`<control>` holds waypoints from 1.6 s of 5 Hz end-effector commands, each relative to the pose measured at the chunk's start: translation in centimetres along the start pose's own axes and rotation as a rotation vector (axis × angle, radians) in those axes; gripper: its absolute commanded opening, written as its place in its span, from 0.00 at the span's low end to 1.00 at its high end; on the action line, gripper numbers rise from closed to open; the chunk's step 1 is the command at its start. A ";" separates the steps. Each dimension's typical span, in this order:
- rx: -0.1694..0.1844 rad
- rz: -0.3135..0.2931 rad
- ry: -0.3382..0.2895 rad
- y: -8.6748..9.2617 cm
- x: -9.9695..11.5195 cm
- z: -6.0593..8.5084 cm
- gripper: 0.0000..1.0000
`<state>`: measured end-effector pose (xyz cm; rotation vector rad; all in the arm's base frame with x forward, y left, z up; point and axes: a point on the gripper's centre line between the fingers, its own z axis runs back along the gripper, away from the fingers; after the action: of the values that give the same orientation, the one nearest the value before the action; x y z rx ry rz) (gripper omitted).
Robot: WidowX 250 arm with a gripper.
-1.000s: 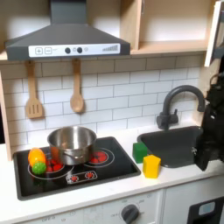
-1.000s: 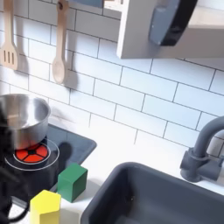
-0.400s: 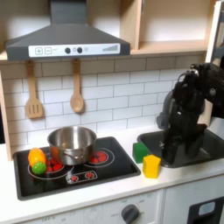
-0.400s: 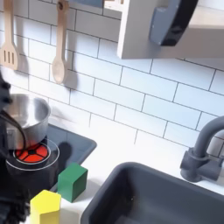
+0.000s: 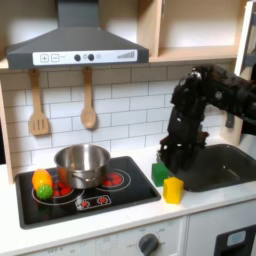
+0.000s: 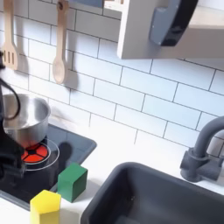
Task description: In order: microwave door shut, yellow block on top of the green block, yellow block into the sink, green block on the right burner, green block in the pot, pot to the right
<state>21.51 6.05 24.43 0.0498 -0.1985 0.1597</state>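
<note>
Nearest, in both exterior views: yellow block (image 5: 174, 189) on the white bench (image 5: 120, 225), green block (image 5: 159, 173) just behind it, apparently touching.

Cooktop (image 5: 85, 195) at the first exterior view's left of the blocks. Pot (image 5: 82, 164) seated between the left and right red rings; right burner (image 5: 113, 179) partly covered by the pot's wall. Rounded orange and green toy fruit (image 5: 42, 183) beside the pot, at the cooktop's left edge.

Sink (image 5: 218, 166) at the first exterior view's right of the blocks, faucet (image 6: 203, 149) at its rear.

End effector (image 5: 167, 155) lowered from the black arm, at the first exterior view's right of the green block; finger state: cannot tell, dark and blurred against the arm.

Rear wall: white tile, two wooden utensils (image 5: 88, 100) hanging, grey hood (image 5: 74, 44) above. Microwave door (image 6: 172, 21) seen at the top of the second exterior view, dark handle facing out.
</note>
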 end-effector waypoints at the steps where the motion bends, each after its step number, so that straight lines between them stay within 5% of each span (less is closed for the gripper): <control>1: -0.007 0.034 -0.102 1.1 4.6 1.0 0.00; 5: -0.025 0.048 -0.272 1.7 10.9 7.0 0.00; 8: 0.016 0.052 -0.462 2.6 13.0 10.4 0.00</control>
<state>31.66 10.29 36.83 0.0935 -0.6438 0.2102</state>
